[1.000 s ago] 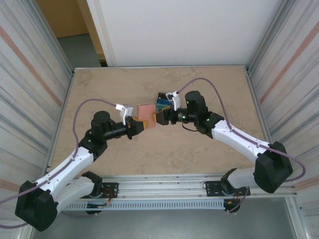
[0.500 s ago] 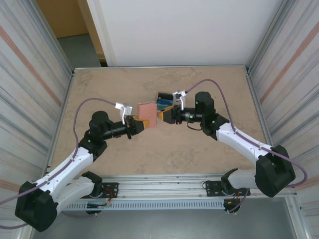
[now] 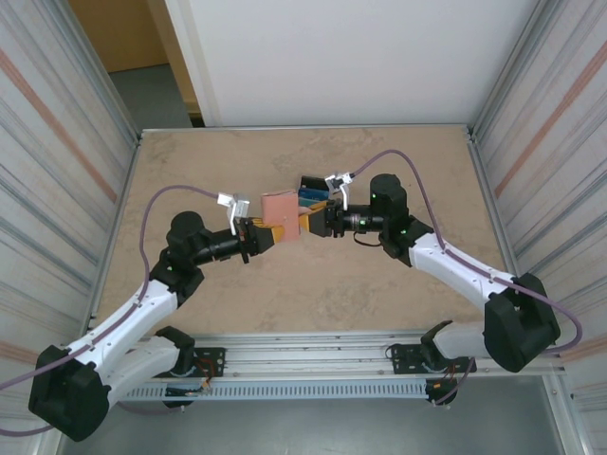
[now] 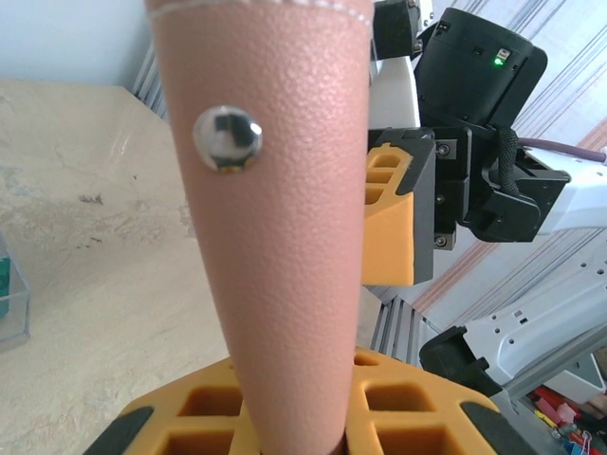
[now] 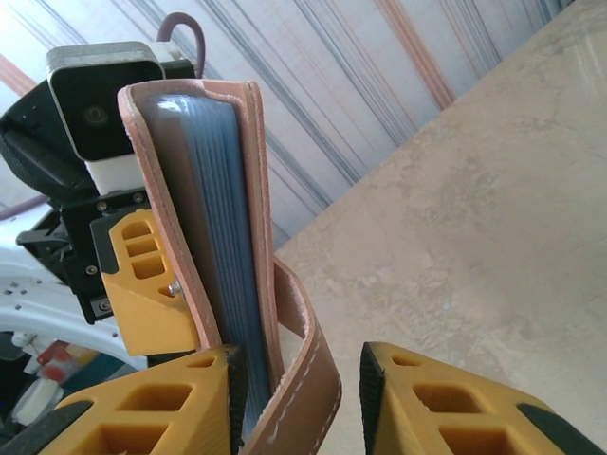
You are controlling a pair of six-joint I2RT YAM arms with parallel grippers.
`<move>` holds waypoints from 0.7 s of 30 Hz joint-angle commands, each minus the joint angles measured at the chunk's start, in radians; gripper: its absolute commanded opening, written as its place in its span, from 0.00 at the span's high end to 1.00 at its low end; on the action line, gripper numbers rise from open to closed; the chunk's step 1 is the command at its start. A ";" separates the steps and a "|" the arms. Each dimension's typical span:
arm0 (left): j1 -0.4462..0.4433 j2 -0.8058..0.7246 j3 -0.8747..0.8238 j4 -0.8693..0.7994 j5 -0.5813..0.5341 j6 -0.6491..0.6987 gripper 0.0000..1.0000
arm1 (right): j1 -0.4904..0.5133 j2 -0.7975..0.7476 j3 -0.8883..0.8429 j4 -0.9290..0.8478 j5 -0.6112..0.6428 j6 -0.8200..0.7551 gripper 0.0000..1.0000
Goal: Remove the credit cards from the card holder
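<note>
Though almost closed, upright card holder (image 3: 278, 209), blue-grey within.

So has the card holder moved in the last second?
No; the card holder stays just as far from the back edge of the table.

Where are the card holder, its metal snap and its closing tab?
card holder (image 3: 278, 208), top external view, salmon outer face.
metal snap (image 4: 228, 139), left wrist view, centre of the stud.
closing tab (image 5: 315, 365), right wrist view, middle of the curved strap.
</note>
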 commanded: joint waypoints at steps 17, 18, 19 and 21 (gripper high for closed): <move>-0.002 0.019 0.014 0.142 0.105 -0.033 1.00 | 0.071 0.028 0.050 0.073 -0.135 0.009 0.84; -0.003 0.019 0.015 0.140 0.105 -0.033 1.00 | 0.073 0.026 0.048 0.074 -0.138 0.009 0.86; -0.004 0.019 0.015 0.138 0.103 -0.031 1.00 | 0.076 0.021 0.046 0.074 -0.139 0.009 0.88; -0.004 0.020 0.016 0.130 0.096 -0.028 1.00 | 0.079 0.014 0.043 0.073 -0.141 0.008 0.93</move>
